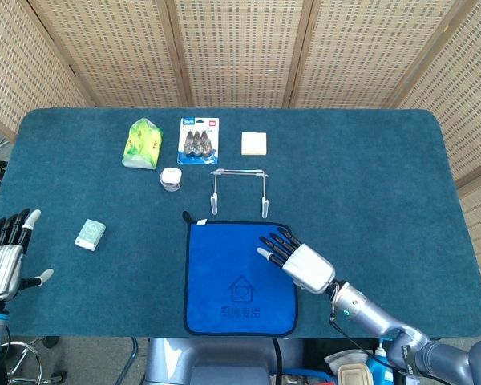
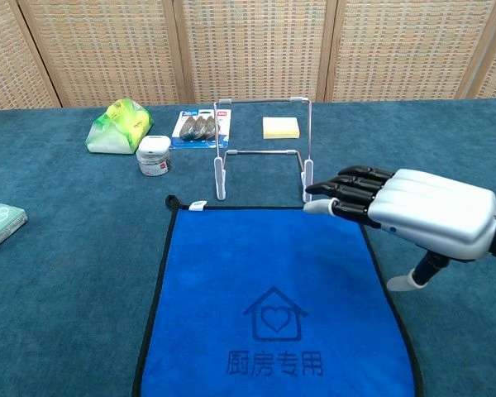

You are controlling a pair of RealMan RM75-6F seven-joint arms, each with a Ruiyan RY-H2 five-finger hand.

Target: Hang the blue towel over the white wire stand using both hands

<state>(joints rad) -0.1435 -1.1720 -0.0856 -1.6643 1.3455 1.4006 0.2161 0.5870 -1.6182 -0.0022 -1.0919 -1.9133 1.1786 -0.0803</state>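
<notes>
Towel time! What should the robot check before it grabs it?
1. Towel lies flat, nothing on it: ok.
2. Stand upright just behind the towel: ok.
3. Right hand open, above the towel's far right corner: ok.
4. Right hand actually touching the towel: cannot tell.
5. Left hand near the towel: not ok, it is off at the table's left edge, open.
6. Small jar and other items clear of the stand: ok.
</notes>
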